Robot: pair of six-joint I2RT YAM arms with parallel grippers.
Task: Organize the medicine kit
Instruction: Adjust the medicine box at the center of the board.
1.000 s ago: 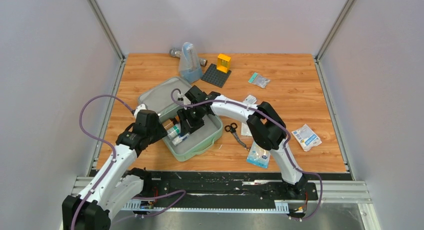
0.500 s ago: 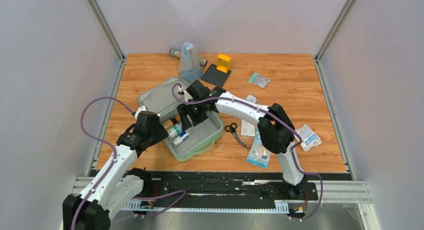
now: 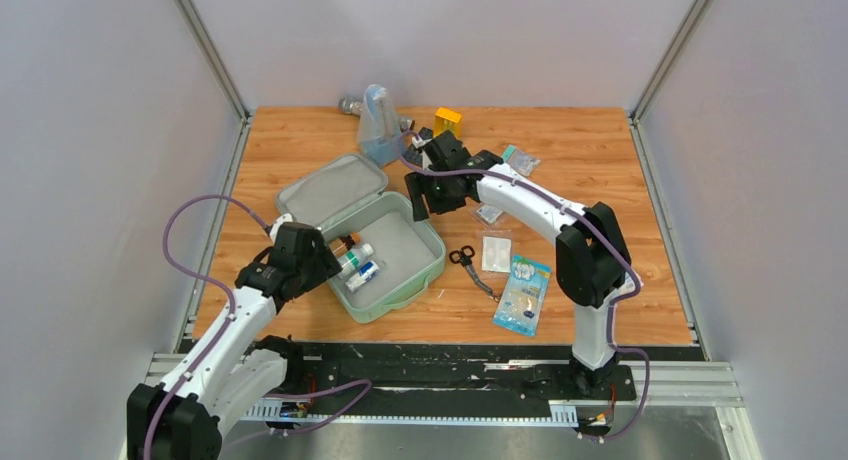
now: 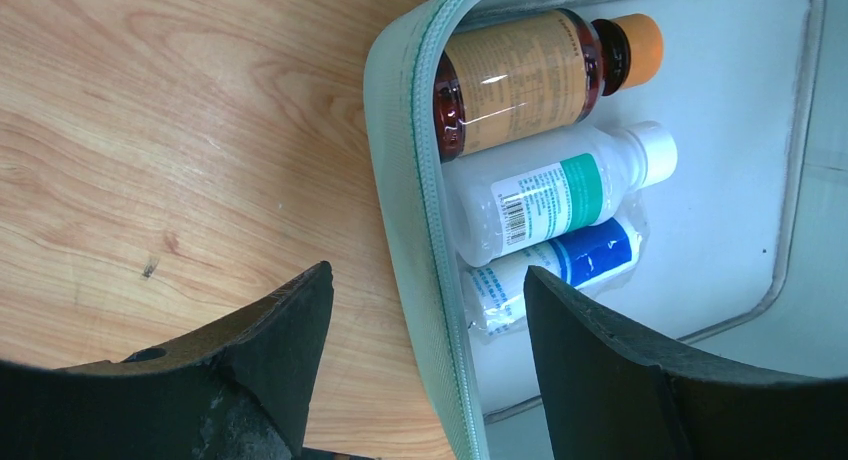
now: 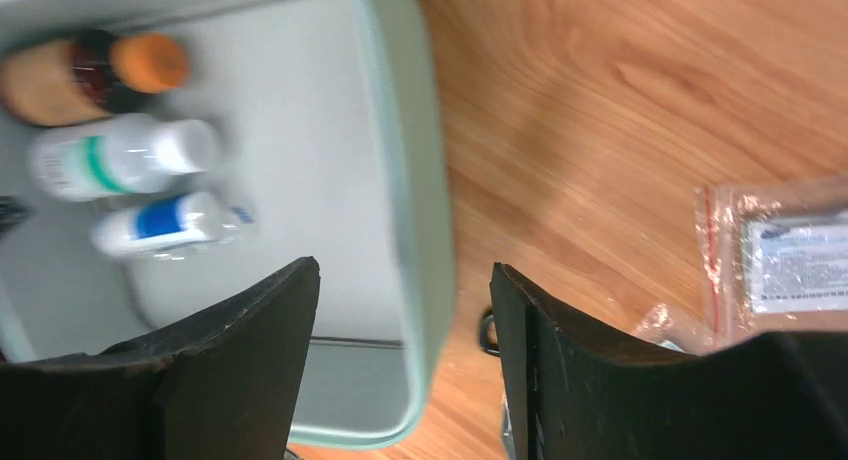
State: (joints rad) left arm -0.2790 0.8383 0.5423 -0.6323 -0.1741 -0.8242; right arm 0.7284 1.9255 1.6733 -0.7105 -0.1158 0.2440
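The medicine kit lies open near the left: its mint-green tray [image 3: 432, 262] in front, its lid [image 3: 330, 188] flat behind it. Along the tray's left wall lie three bottles: a brown one with an orange cap [image 4: 520, 80], a white one with a green label [image 4: 560, 195] and a blue-labelled one in clear wrap [image 4: 560, 270]. My left gripper [image 4: 425, 280] is open, its jaws either side of the tray's left rim [image 4: 405, 180] without touching it. My right gripper [image 5: 405, 275] is open and empty, raised over the tray's far right rim [image 5: 415, 180].
Black scissors [image 3: 463, 257], a white packet [image 3: 497, 252], a blue pouch [image 3: 524, 295] and a small clear packet [image 3: 489, 213] lie right of the tray. At the back stand a translucent bluish pouch [image 3: 378, 125], a yellow block [image 3: 447, 118] and another small packet [image 3: 520, 160].
My right gripper has lifted out of the tray and swung back and to the right. My left gripper has opened wider. The blue-labelled bottle now lies free in the tray.
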